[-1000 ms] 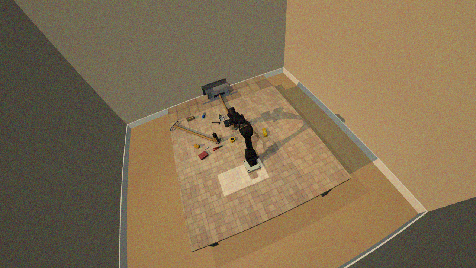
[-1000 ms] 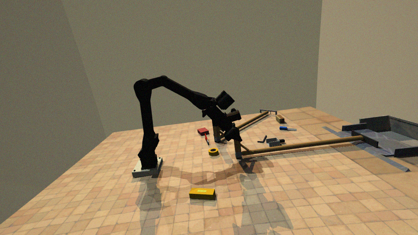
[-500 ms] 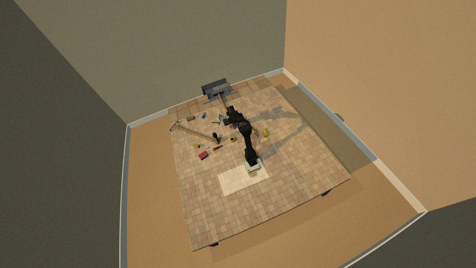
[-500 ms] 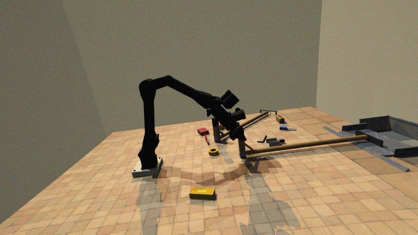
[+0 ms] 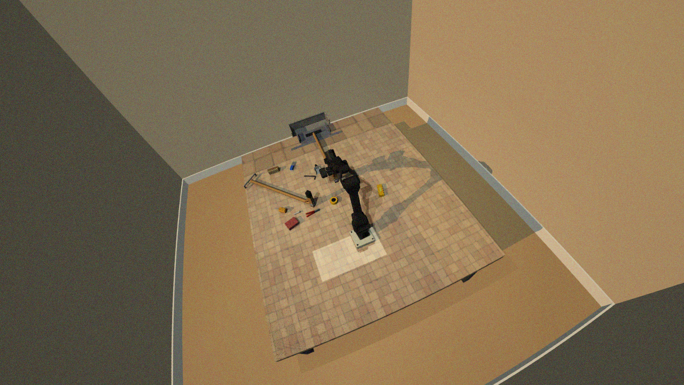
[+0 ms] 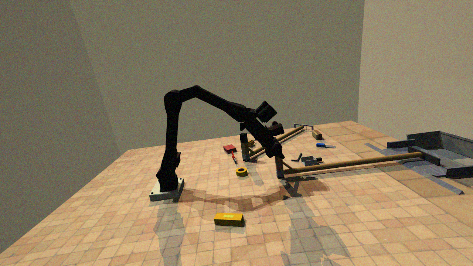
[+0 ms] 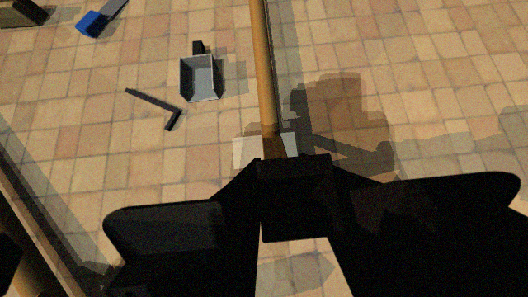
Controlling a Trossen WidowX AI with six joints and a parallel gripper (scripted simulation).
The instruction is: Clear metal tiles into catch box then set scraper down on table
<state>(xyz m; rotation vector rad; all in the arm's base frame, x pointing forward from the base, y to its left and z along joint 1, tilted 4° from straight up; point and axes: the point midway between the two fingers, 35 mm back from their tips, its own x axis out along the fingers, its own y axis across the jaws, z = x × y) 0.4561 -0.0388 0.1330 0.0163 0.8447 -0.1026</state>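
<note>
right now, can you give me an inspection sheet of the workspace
surface: tiled table with a pale patch beside the arm base.
job's things: long scraper held at its near grip, blade reaching into the catch box; steel bench plate under the blade; metal tiles: cannot tell.
clutter: second long tool, yellow block, tape ring, red block, screwdriver, small grey bin, angled black bar, blue-handled tool, brown block.
grippers: gripper shut on the scraper's grip.
cables: nothing seen.
surroundings: plain walls, tan floor.
</note>
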